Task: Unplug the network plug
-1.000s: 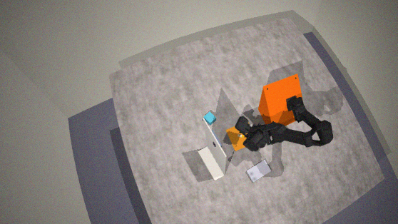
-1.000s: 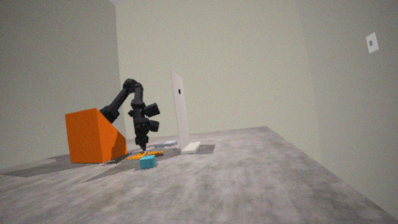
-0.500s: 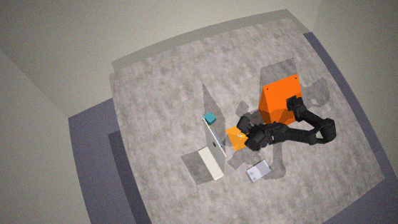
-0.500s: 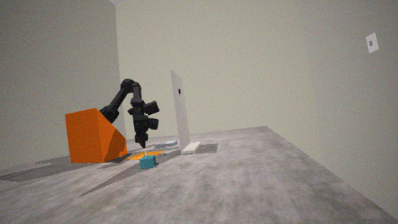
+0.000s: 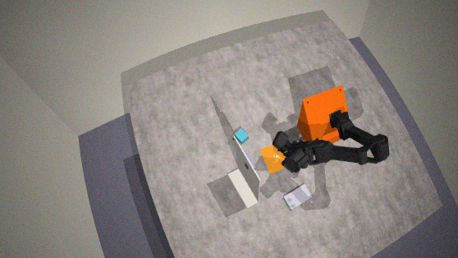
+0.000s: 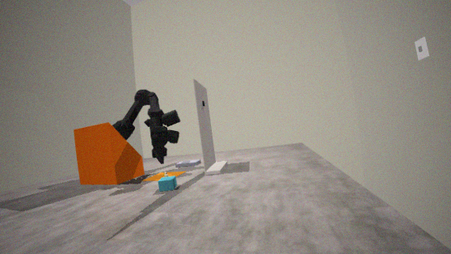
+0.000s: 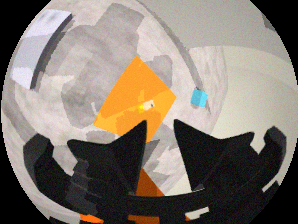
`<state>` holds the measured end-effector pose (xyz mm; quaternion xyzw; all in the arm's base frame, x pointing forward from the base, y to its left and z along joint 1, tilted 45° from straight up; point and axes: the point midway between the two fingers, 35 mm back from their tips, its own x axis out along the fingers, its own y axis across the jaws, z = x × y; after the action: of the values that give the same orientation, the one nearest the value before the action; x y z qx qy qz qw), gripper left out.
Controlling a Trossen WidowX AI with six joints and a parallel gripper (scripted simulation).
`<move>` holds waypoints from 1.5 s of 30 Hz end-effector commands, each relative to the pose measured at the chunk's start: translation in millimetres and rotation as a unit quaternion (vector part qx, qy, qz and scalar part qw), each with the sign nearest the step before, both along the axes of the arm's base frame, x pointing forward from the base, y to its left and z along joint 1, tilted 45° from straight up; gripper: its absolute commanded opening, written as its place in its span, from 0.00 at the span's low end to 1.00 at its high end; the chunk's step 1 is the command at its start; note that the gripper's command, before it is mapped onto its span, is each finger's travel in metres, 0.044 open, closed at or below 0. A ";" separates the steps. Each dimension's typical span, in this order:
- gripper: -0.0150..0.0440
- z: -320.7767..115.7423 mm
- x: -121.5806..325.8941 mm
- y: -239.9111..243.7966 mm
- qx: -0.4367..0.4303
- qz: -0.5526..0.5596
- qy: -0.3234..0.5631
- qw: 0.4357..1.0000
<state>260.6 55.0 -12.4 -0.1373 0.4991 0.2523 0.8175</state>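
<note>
Jaws parted and holding nothing, the gripper [image 6: 160, 158] hangs in the air above the orange marked square [image 5: 272, 158], fingertips pointing down and clear of the table [image 5: 185, 123]. The small pale plug [image 7: 148, 104] lies on the square, seen just beyond the left finger's tip in the wrist view. The upright panel [image 6: 204, 121] stands just beside the square, a teal cube [image 6: 167, 183] near its far end, an orange block [image 6: 103, 154] behind the arm.

Mottled grey table [image 5: 185, 123] carries: orange block [image 5: 322, 112], upright panel [image 5: 240, 160], orange square [image 5: 272, 159] with plug [image 5: 276, 156], teal cube [image 5: 242, 135], grey slab [image 5: 297, 196].
</note>
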 end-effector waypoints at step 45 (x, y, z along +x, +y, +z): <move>0.52 49.4 -1.9 -46.6 -0.001 0.000 0.000 1.000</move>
<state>257.7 11.4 34.7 -0.1372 0.4987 0.2513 0.8181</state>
